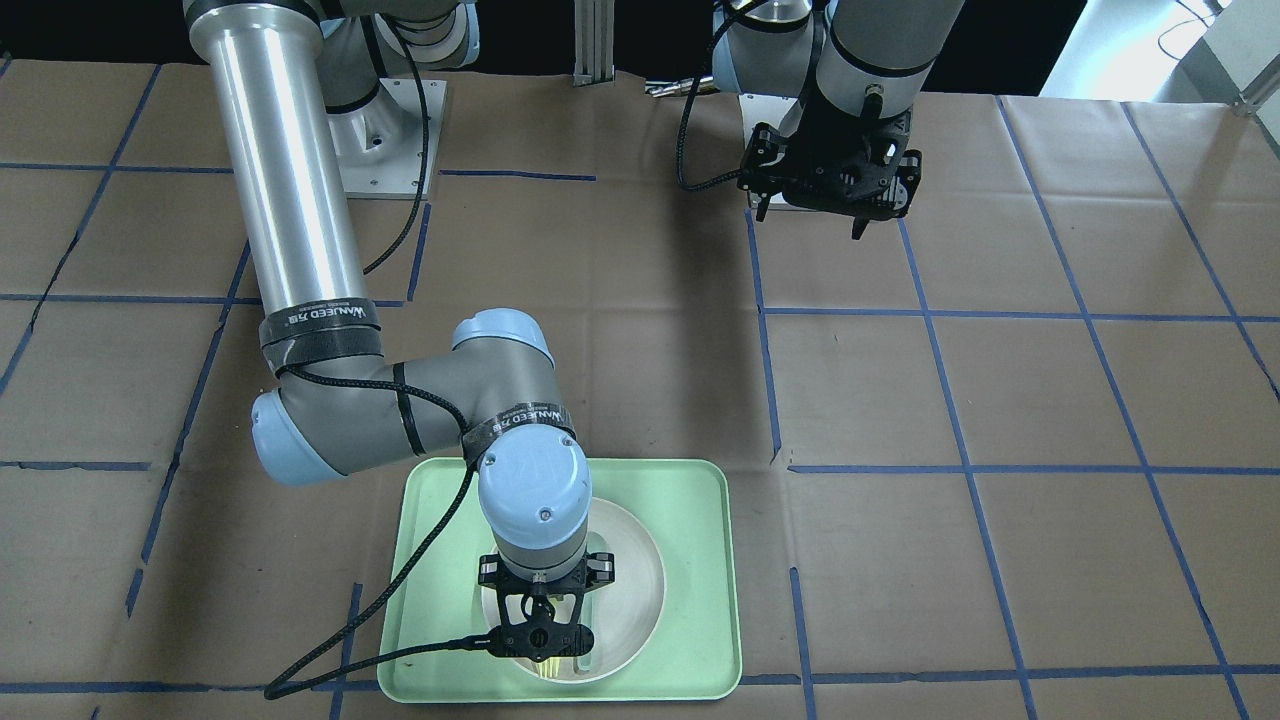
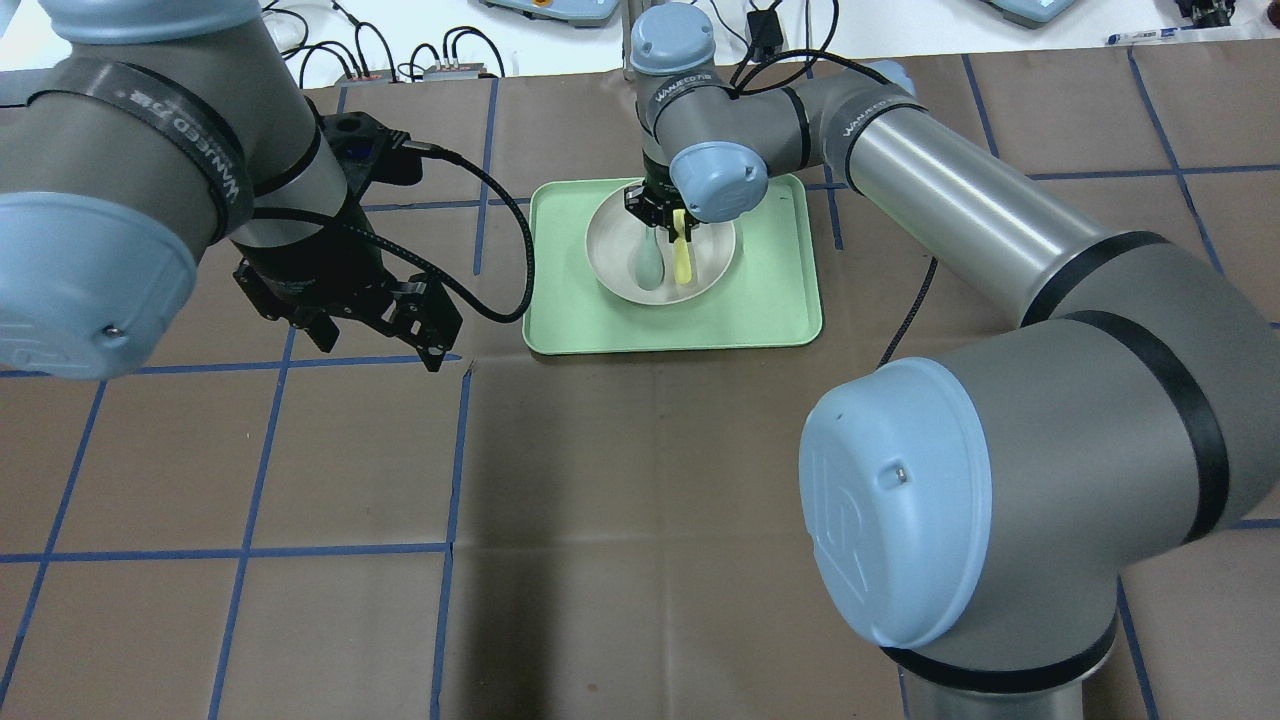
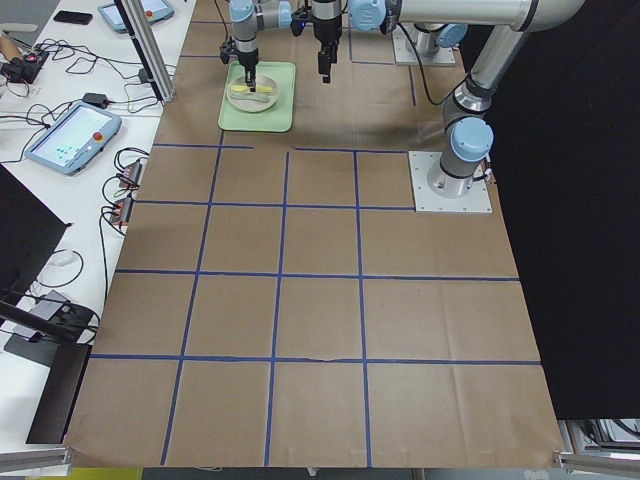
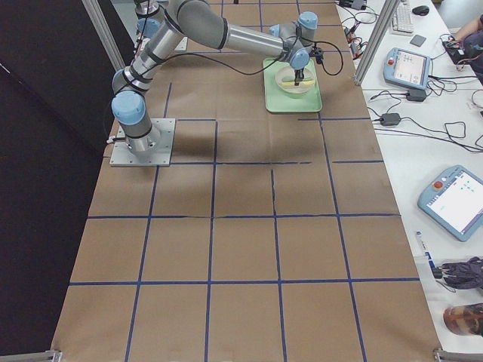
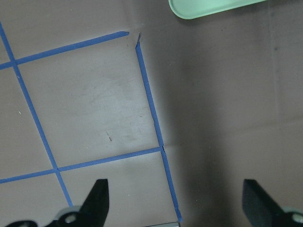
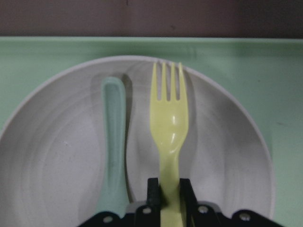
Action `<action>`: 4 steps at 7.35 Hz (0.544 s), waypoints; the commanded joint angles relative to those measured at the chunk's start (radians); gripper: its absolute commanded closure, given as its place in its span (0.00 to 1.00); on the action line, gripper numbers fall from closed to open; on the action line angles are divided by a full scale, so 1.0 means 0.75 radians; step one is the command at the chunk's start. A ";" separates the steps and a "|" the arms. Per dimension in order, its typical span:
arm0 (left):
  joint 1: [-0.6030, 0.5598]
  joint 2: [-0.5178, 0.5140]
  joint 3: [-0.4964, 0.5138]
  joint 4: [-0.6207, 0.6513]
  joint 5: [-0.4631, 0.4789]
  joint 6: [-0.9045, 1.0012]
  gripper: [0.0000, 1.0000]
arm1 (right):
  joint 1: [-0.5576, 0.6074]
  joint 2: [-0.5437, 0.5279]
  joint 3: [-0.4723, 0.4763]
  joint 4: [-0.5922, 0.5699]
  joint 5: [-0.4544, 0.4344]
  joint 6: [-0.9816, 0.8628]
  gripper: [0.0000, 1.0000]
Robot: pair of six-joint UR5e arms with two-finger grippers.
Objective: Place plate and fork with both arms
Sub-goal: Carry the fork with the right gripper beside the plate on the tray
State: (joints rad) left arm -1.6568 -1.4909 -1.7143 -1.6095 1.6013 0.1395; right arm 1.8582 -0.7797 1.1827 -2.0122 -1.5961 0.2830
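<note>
The off-white plate point(image 2: 615, 255) sits in the mint-green tray point(image 2: 770, 290). The pale-yellow fork point(image 2: 682, 262) lies over the plate next to a grey-green spoon point(image 2: 650, 262). My right gripper point(image 2: 665, 215) is down over the plate. In the right wrist view the right gripper point(image 6: 169, 189) is shut on the fork's handle point(image 6: 169, 123), with the tines pointing to the plate's rim point(image 6: 57, 156). I cannot tell whether the fork is touching the plate. My left gripper point(image 2: 378, 348) is open and empty, above bare table left of the tray. Its fingers point(image 5: 97, 194) stand wide apart.
The table is covered in brown paper with a grid of blue tape lines point(image 2: 455, 440). The tray's corner point(image 5: 208, 7) shows at the top of the left wrist view. A black cable point(image 2: 500, 290) hangs from the left wrist near the tray's left edge.
</note>
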 commanded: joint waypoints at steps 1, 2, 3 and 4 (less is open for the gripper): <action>0.000 -0.002 -0.001 0.003 0.004 0.000 0.00 | 0.001 -0.056 -0.018 0.069 0.011 0.013 0.99; 0.000 -0.002 -0.003 0.001 0.006 0.000 0.00 | -0.009 -0.085 -0.002 0.112 0.011 0.013 0.99; 0.000 0.002 -0.005 0.000 0.006 0.002 0.00 | -0.035 -0.097 0.006 0.150 -0.001 0.013 0.99; 0.000 0.000 -0.003 0.003 0.004 0.002 0.00 | -0.064 -0.104 0.012 0.171 -0.009 -0.001 1.00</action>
State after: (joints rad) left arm -1.6567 -1.4911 -1.7170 -1.6087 1.6055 0.1406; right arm 1.8345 -0.8466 1.1849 -1.9113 -1.5953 0.2903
